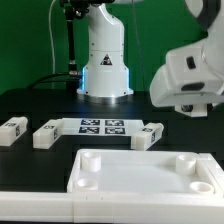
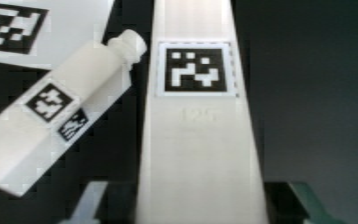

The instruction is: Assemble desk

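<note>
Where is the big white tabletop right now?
In the exterior view the tabletop lies nearest the camera, along the bottom edge and toward that view's right, just in front of the marker board.

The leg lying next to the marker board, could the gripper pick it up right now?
Probably not yet: the gripper looks clamped on a second leg, so its jaws are full. The lying leg itself looks uncovered.
</note>
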{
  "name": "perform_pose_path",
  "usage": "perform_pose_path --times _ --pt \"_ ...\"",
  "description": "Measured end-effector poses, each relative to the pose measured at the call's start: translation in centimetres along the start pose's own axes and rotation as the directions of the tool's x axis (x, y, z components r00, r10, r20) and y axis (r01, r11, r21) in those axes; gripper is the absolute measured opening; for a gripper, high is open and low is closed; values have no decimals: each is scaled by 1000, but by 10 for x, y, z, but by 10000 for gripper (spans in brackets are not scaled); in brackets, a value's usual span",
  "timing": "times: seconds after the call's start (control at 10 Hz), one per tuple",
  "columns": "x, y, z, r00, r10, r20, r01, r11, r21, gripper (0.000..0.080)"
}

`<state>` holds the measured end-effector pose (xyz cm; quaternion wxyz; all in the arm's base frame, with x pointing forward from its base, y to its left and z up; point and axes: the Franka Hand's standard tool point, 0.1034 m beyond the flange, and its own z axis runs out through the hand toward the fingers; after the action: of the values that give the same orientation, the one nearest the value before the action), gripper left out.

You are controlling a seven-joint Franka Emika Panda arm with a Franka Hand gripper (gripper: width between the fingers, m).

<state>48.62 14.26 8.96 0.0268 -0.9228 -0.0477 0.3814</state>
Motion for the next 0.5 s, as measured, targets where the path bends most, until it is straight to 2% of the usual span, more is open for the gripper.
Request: perform_pose_path --times 0.3,0.4,0.5 --pt "5 -1 0 1000 -1 -20 1 1000 1 294" --pt "12 -1 -5 997 -3 -83 3 1000 4 294" --pt "11 5 -22 986 -51 -160 52 999 1 294"
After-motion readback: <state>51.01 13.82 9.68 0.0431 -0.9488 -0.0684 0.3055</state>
